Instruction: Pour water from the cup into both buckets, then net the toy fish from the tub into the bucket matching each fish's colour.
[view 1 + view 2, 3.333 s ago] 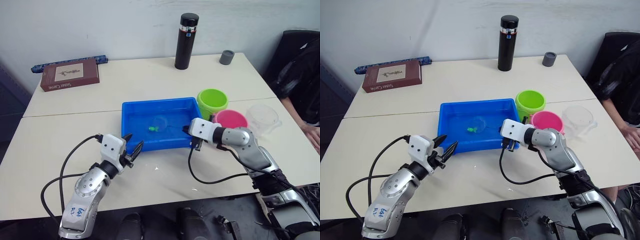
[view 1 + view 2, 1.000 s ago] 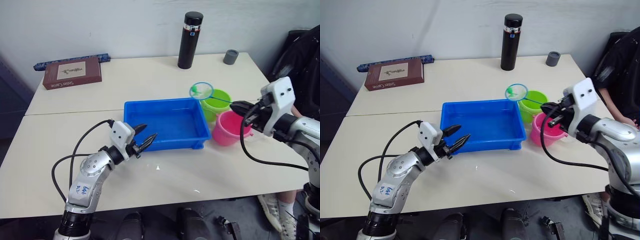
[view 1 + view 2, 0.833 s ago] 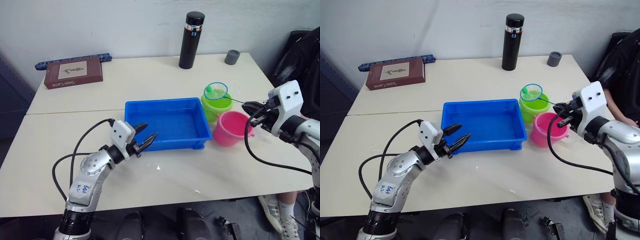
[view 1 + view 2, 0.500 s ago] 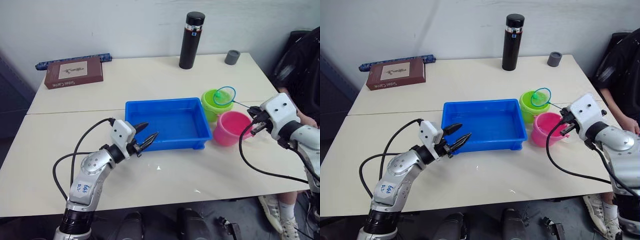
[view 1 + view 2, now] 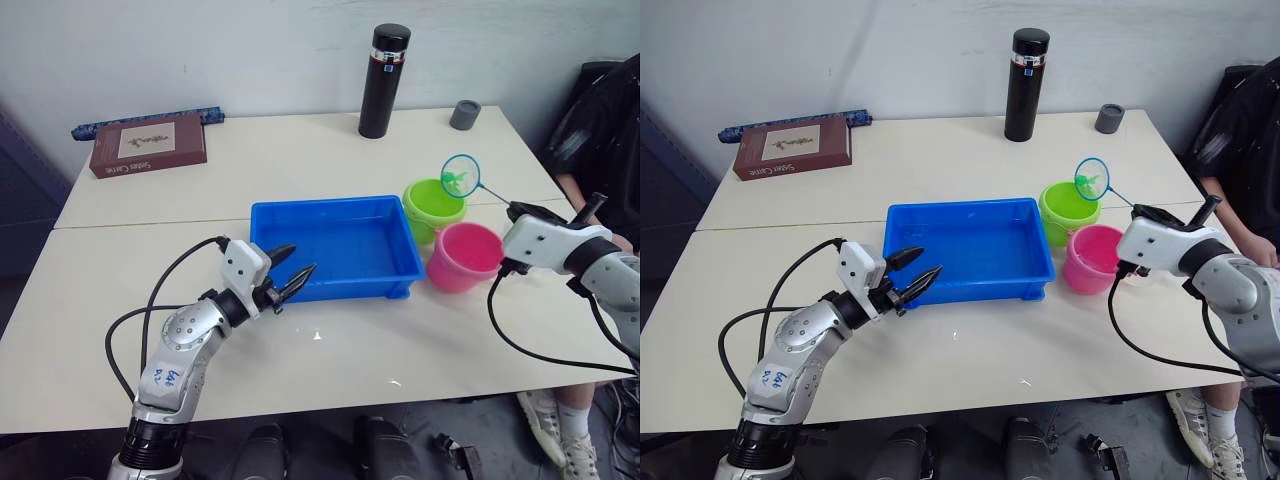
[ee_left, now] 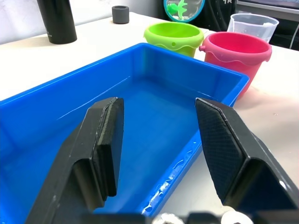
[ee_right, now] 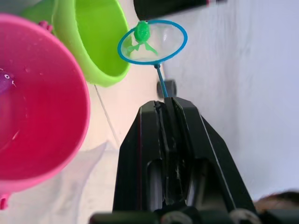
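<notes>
Standing at the far edge of the counter (image 5: 130, 270) are a tall black flask (image 5: 385, 80) and a small grey cup (image 5: 464, 114), with a brown book (image 5: 147, 145) and a dark blue strip (image 5: 150, 122) behind it toward the far left corner. None of these lies between the grippers and the task's things. A person (image 5: 600, 120) in dark clothing sits at the right edge, partly cut off.

The blue tub (image 5: 335, 250) sits mid-counter and holds shallow water; no fish can be made out in it. Just to its right stand the lime green bucket (image 5: 434, 208) and, nearer, the pink bucket (image 5: 467, 256), close together. Something small and dark lies in the water of the pink bucket in the right wrist view, too small to identify. The clear cup (image 6: 252, 24) stands beyond the pink bucket in the left wrist view; in the head views the right arm covers it.

The left gripper (image 5: 287, 281) hovers at the tub's near left rim, jaws half open and empty, touching nothing. The right gripper (image 7: 164, 109) is right of the pink bucket, jaws pressed together on the thin blue handle of a small round net (image 5: 461, 176). The net is raised above the far right rim of the green bucket, and a green toy fish (image 7: 141, 33) sits in its mesh.
</notes>
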`<state>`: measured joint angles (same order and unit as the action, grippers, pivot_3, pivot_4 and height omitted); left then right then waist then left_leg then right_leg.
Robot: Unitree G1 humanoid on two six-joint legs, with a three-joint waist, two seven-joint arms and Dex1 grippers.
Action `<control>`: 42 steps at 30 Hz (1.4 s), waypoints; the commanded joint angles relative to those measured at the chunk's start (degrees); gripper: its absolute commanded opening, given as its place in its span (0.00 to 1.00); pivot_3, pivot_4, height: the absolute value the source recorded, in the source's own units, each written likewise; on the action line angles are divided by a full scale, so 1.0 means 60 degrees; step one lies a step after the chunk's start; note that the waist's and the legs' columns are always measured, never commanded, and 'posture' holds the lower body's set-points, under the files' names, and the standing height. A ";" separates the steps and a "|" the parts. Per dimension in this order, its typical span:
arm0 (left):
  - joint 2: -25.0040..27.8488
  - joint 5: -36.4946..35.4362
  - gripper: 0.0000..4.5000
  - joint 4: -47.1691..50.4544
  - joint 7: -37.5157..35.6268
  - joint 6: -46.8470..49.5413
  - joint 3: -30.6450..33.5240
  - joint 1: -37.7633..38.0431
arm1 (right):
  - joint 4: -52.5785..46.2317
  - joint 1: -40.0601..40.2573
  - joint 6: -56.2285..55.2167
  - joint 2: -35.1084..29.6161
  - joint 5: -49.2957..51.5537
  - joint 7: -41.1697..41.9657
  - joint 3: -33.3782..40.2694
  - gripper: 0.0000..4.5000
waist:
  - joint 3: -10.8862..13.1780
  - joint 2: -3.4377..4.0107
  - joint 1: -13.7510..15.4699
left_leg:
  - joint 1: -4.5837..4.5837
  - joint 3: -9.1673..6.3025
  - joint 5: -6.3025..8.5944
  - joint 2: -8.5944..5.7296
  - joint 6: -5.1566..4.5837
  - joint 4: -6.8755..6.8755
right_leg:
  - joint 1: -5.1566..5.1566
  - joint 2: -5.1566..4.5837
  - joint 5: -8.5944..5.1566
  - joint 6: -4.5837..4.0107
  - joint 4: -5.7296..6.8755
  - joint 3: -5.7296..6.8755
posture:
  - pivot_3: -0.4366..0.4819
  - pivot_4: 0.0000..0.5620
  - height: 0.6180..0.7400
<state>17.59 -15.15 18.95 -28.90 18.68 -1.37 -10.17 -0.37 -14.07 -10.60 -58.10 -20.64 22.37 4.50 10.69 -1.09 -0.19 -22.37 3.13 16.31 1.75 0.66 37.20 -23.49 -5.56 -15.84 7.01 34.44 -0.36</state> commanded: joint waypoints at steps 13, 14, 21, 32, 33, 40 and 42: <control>-0.0004 -0.0022 0.59 0.0194 0.0029 -0.0170 -0.0022 0.0045 | 0.0759 -0.0240 -0.1841 -0.0473 -0.1820 -0.1238 0.0015 0.00 | 0.0000 0.0000 -0.0019 | 0.0013 0.0007 -0.0003 0.0000 0.0004 0.0003 | 0.0009 0.0001 0.0002 0.0003 0.0004 -0.0007 | 0.48 0.27 1.00; 0.0000 -0.0019 0.59 0.0196 0.0032 -0.0170 -0.0017 0.0049 | 0.0767 -0.0324 -0.1747 -0.0416 -0.1692 -0.1172 0.0054 0.00 | 0.0000 0.0000 -0.0020 | 0.0014 0.0007 -0.0003 0.0001 0.0004 0.0003 | 0.0010 0.0000 0.0002 0.0003 0.0004 -0.0008 | 0.48 0.27 1.00; 0.0014 0.0008 0.59 0.0222 0.0141 -0.0155 0.0028 0.0123 | -0.0801 -0.1220 0.1691 0.1330 0.2092 0.0781 0.0914 0.00 | 0.0000 0.0000 -0.0010 | 0.0019 0.0005 -0.0003 0.0005 0.0005 0.0007 | 0.0016 0.0003 0.0004 0.0007 0.0016 -0.0009 | 0.48 0.27 1.00; -0.0029 -0.0021 0.59 0.0212 0.0304 -0.0172 0.0095 0.0147 | -0.4478 -0.1771 0.9526 0.2896 0.8883 0.2168 0.2057 0.00 | 0.0000 0.0000 0.0022 | 0.0008 -0.0053 0.0001 0.0009 -0.0002 0.0009 | 0.0017 -0.0020 0.0002 0.0003 0.0025 0.0002 | 0.48 0.27 1.00; -0.0028 -0.0021 0.59 0.0215 0.0312 -0.0176 0.0097 0.0156 | -0.4629 -0.1699 0.9729 0.2857 0.9129 0.2230 0.2078 0.00 | 0.0000 0.0000 0.0020 | 0.0009 -0.0058 0.0002 0.0007 -0.0003 0.0009 | 0.0017 -0.0021 0.0002 0.0003 0.0022 0.0001 | 0.48 0.27 1.00; 0.0079 -0.0068 0.59 0.0426 0.0425 -0.0204 0.0357 0.0222 | -0.5223 -0.0712 0.9551 0.2397 0.9279 0.2763 0.1580 0.00 | 0.0000 0.0000 0.0022 | 0.0007 -0.0050 0.0002 0.0003 -0.0005 0.0007 | 0.0016 -0.0017 0.0002 0.0002 0.0016 0.0004 | 0.48 0.27 1.00; 0.0186 -0.0205 0.59 0.0816 0.0417 -0.0069 0.0532 0.0355 | -0.5202 -0.0492 0.9309 0.2413 0.9216 0.2888 0.1415 0.00 | 0.0000 0.0000 -0.0007 | 0.0008 -0.0042 0.0002 0.0005 -0.0005 0.0006 | 0.0015 -0.0011 0.0001 0.0002 0.0016 0.0004 | 0.48 0.27 1.00</control>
<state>18.13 -15.29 20.09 -26.48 18.72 0.27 -8.45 -29.50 -17.12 47.32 -42.93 34.91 38.71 13.21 10.68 -1.09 -0.23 -22.32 2.88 16.32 1.79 0.64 37.22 -23.40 -5.60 -15.83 7.02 34.55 -0.34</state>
